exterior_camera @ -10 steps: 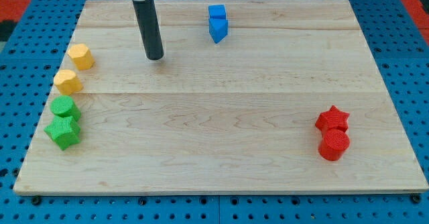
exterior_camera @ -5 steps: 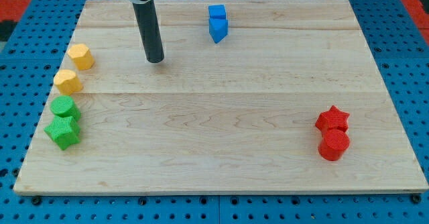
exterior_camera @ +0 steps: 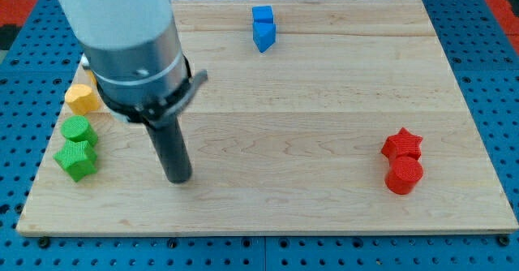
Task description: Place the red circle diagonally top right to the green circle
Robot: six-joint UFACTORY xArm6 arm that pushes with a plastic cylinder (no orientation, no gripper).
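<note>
The red circle point(exterior_camera: 404, 175) lies near the board's right edge, touching the red star point(exterior_camera: 403, 144) just above it. The green circle point(exterior_camera: 77, 130) lies at the left edge, with the green star point(exterior_camera: 77, 159) touching it below. My tip point(exterior_camera: 179, 178) is low over the board to the right of the green star, about a hand's width from it and far left of the red circle. The arm's body covers the upper left of the board.
A yellow block point(exterior_camera: 81, 99) sits above the green circle; another yellow block is hidden behind the arm. A blue square point(exterior_camera: 262, 15) and a blue triangular block point(exterior_camera: 264, 35) touch near the top edge. The wooden board point(exterior_camera: 324, 206) lies on a blue pegboard.
My tip has moved from the upper left of the board down toward the view's bottom, and is still moving, now right of the green star. The arm now hides the upper yellow block. No block has moved.
</note>
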